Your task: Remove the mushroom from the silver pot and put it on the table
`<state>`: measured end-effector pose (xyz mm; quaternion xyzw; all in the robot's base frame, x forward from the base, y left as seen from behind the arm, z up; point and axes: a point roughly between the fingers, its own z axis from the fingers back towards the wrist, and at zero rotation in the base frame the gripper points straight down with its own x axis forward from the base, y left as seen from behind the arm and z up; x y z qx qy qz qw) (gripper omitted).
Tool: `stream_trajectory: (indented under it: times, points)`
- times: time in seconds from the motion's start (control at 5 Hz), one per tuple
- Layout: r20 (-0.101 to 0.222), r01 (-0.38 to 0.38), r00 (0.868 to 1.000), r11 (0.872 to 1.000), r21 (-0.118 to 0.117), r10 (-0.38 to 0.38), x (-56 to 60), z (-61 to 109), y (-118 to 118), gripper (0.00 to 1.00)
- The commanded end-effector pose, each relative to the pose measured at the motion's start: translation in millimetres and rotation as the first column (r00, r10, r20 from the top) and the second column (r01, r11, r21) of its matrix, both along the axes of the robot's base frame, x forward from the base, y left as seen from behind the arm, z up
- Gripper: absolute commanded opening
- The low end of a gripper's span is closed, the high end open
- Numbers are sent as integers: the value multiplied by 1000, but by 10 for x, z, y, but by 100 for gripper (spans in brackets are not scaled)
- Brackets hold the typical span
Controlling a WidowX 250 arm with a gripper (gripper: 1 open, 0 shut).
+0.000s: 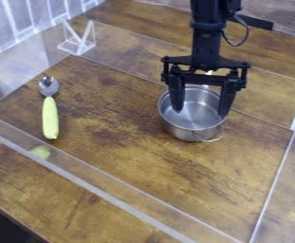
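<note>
While wide-spread — claw (203,99) over silver pot (194,119), fingertips inside.

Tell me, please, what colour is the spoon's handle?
Yellow; the spoon lies left of the pot in the camera view.
</note>
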<state>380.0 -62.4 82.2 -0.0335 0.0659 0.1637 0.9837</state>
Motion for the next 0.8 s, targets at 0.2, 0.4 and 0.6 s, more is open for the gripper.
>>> stream_trajectory:
  times: [0.2, 0.4, 0.6]
  points:
    - [46, -39, 998, 999, 15, 39, 132, 135, 147, 100]
    - [48, -25, 999, 1000, 13, 24, 203, 104, 137, 100]
    - [49, -79, 996, 997, 12, 78, 261, 77, 112, 0]
